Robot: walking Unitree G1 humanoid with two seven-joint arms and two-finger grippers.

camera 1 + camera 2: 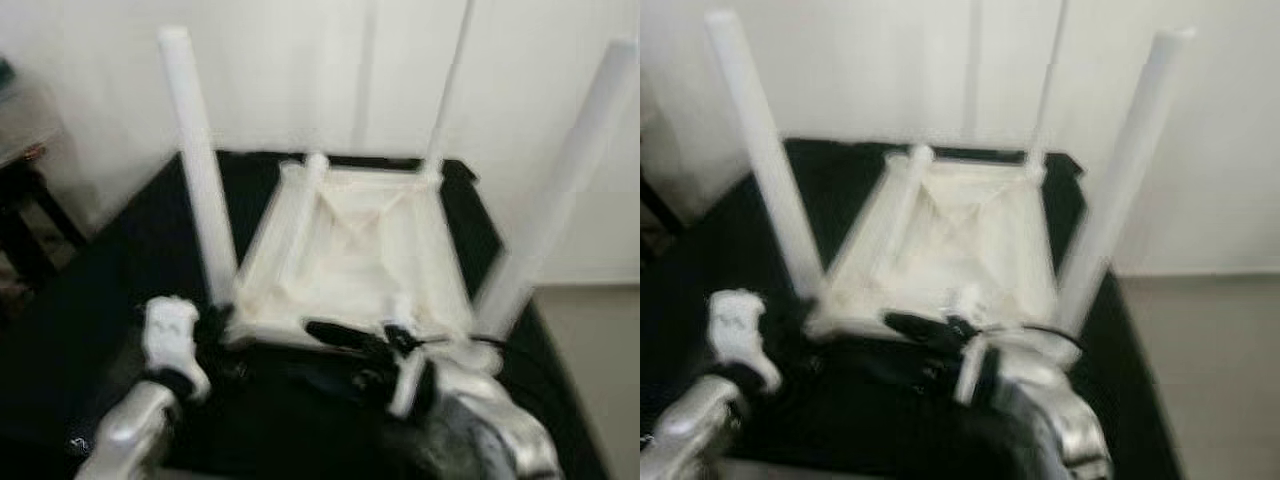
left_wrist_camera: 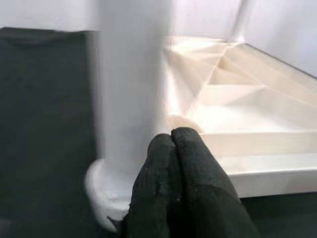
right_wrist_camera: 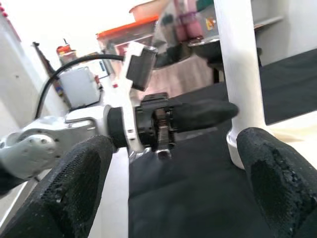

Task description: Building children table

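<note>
Lying upside down on a black cloth [image 1: 90, 300], a white children's table [image 1: 350, 255] is pointing three legs up toward a pale wall [image 1: 300, 70], with a fourth leg lying across its underside. The cloth is covering the work surface, with grey floor [image 1: 600, 360] showing on the robot's right. The left gripper [image 2: 171, 136] is pressing its two fingers tightly together against the base of the near left leg [image 1: 200, 165], holding nothing. The right gripper [image 3: 173, 163] is spreading its fingers wide apart just before the table's near edge, gripping nothing.
</note>
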